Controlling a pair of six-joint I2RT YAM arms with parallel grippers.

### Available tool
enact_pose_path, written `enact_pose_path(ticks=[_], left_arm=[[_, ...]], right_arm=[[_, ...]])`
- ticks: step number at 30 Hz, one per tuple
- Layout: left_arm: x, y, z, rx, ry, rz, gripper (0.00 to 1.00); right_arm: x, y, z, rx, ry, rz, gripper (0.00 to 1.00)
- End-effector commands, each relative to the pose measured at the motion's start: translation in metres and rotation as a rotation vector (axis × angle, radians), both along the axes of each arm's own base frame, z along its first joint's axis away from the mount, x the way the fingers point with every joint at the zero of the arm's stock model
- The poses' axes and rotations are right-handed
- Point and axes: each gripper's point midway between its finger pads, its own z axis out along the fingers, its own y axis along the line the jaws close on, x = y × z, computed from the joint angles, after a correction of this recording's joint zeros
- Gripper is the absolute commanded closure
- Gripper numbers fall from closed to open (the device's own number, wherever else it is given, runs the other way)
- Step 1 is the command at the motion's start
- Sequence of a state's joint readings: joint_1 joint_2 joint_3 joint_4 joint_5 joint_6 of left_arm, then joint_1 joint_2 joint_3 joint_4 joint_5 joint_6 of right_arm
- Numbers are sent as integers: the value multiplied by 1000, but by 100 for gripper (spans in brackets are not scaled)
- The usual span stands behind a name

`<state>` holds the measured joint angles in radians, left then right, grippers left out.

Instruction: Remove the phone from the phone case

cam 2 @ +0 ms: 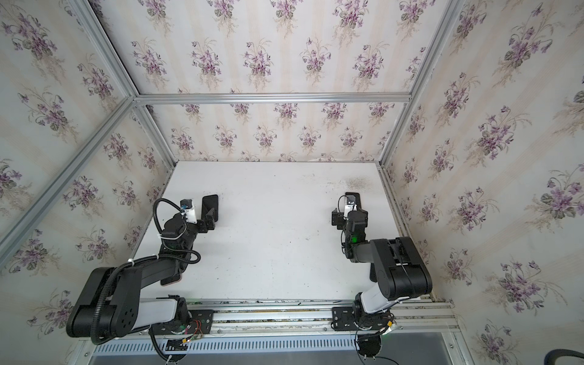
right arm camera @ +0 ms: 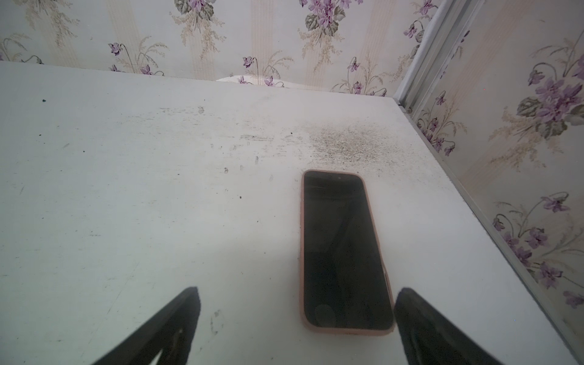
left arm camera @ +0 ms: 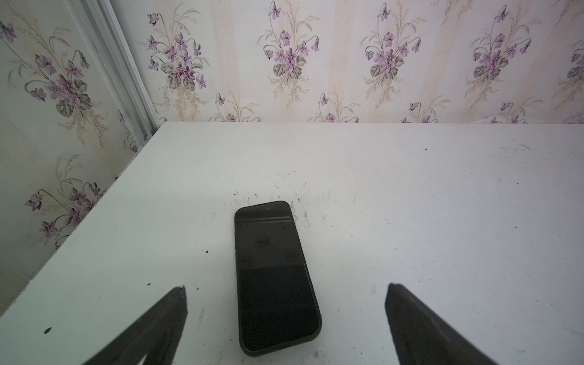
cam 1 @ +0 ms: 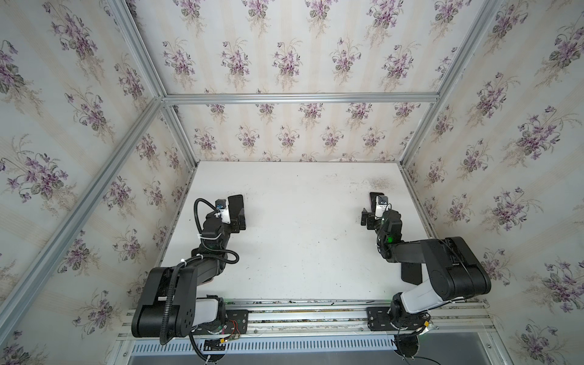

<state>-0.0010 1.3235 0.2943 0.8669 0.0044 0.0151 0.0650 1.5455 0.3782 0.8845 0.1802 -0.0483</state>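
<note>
Floral wallpaper on all sides, scuffed white table under me. Both pincers were spread wide, nothing pinched.

Left pincer straddled the near end of the dark-cased phone, fingers clear of it on both sides. That phone lay flat, screen up, toward the left end of the back wall and well short of it. Its dark case wrapped the whole rim, fully seated.

Right pincer sat over the pink-cased phone, off-centre, with one finger just beside the long edge. Touching or not, I couldn't tell. That phone lay flat, screen up, toward the right end of the back wall, also short of it. Its pink case hugged every edge, no corner lifted.

Both phones also showed in both top views, half hidden by my wrists. Two more flat dark things peeked out far from the back wall: a slab under the left forearm and a slab under the right forearm. Phone or empty case, couldn't tell.

Progress as I judged it: nothing done on these two. No grip, no peel, no phone out. Left to do: pin a phone, pry a case corner, work the phone free.
</note>
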Motion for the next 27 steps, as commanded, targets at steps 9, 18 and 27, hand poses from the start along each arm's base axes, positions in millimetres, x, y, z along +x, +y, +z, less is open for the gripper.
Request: enact_pose_path(ticks=[9, 18, 27], left_arm=[[-11, 7, 88, -52, -3, 56, 0], [-44, -12, 147, -324, 168, 36, 0], [-68, -68, 151, -576, 351, -131, 0]], right_arm=[[-12, 10, 69, 95, 164, -27, 0], [-63, 36, 162, 272, 209, 62, 0], [-118, 36, 180, 331, 418, 24, 0]])
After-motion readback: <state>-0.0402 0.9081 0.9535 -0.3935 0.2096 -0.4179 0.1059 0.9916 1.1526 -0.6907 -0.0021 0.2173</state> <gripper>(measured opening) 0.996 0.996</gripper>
